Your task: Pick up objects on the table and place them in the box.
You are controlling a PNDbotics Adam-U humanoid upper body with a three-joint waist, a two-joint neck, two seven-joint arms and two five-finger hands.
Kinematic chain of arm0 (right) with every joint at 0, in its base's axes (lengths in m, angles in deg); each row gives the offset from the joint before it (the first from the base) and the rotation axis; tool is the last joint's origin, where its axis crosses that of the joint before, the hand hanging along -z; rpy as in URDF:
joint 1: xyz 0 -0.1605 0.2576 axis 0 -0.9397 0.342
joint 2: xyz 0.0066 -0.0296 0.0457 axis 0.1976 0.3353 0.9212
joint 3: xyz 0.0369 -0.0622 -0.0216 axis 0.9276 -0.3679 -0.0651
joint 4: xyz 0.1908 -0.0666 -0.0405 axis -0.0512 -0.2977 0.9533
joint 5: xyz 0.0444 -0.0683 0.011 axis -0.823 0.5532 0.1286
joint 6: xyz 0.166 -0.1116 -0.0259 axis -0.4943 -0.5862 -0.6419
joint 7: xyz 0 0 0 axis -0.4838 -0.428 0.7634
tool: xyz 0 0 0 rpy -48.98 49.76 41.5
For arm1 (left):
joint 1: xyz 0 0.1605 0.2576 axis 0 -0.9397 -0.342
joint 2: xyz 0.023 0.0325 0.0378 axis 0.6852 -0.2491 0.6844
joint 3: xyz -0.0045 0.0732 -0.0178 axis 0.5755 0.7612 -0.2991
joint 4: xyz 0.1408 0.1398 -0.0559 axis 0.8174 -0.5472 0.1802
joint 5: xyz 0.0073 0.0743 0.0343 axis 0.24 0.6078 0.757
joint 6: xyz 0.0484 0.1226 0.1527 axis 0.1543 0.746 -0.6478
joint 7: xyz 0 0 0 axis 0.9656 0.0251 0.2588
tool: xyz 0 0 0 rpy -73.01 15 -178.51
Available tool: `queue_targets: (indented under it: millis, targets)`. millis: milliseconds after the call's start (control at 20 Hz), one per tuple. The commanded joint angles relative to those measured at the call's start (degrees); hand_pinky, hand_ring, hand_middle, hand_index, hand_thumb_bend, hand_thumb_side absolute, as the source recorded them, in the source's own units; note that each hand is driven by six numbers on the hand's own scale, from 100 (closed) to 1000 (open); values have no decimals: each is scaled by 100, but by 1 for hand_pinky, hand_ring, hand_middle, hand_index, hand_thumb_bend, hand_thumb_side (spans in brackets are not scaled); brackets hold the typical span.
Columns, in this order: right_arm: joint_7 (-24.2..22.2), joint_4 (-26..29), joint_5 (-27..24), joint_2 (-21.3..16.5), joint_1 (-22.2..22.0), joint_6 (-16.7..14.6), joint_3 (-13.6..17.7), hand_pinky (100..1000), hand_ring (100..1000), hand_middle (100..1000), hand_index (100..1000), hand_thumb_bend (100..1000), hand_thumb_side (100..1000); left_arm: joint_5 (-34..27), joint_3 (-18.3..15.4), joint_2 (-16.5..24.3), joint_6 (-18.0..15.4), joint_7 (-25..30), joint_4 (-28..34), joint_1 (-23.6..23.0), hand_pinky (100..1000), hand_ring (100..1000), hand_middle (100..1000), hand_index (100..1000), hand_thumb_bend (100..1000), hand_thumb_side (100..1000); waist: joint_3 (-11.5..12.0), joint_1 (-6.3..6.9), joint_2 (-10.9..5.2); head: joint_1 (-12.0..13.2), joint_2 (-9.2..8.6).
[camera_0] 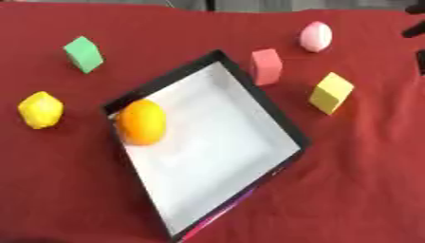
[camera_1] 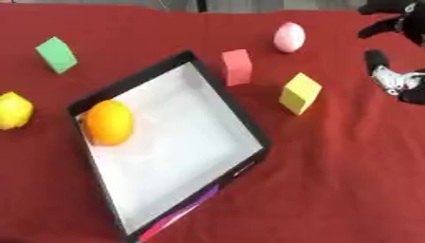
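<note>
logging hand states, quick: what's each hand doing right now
Left hand: not in view.
Right hand: at the upper right edge, holding nothing; whether its fingers are open or curled cannot be told.

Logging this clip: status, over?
Right hand at far right edge, holding nothing; left unseen. Orange in box. Five items on cloth. Nothing in the way.

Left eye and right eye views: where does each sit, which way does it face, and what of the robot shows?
Left eye view: in the head, looking down at the red tablecloth and the box holding an orange; only black slivers of the robot at the right edge.
Right eye view: beside it, facing the same way, scene shifted left; the right robot hand shows at the upper right, fingers unclear.
Shared: box, orange, lemon, green block, pink block, yellow block, pink egg-shaped object.
</note>
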Motion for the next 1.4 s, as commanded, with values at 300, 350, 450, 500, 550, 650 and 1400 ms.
queue_targets:
  millis: [300,350,450,500,550,650,1400]
  targets:
    - [-243,-674,652,-1151,669,-806,-458,942,853,908,945,100,248,19,-22,210,14,24,51,34,647,831,735,786,298,678,37,-34,-182,-61,-82]
    - [-250,-764,748,-1208,750,-882,-535,939,857,905,945,100,247,19,-18,210,15,28,51,35,647,832,734,786,298,678,44,-39,-183,-70,-85]
    - [-298,-940,958,-1304,902,-1030,-692,935,866,908,944,100,309,18,-9,212,17,36,49,36,647,832,734,786,297,678,59,-51,-186,-89,-88]
    - [-341,-1025,1068,-1335,980,-1097,-774,934,867,908,944,100,318,17,-4,215,19,41,47,35,647,832,734,786,297,678,66,-57,-186,-98,-90]
    - [-388,-1110,1164,-1349,1066,-1162,-850,933,870,908,944,100,325,16,1,217,21,46,44,35,647,832,734,786,297,679,72,-61,-186,-103,-96]
    - [-468,-1271,1312,-1340,1245,-1283,-979,931,874,909,944,100,330,14,7,218,22,52,42,38,647,832,734,786,298,678,82,-62,-183,-100,-102]
    - [-1356,-2093,2342,-873,2144,-2911,-1639,938,928,939,945,100,462,-2,39,231,31,85,29,82,647,833,734,785,297,679,155,-84,-126,-122,-164]
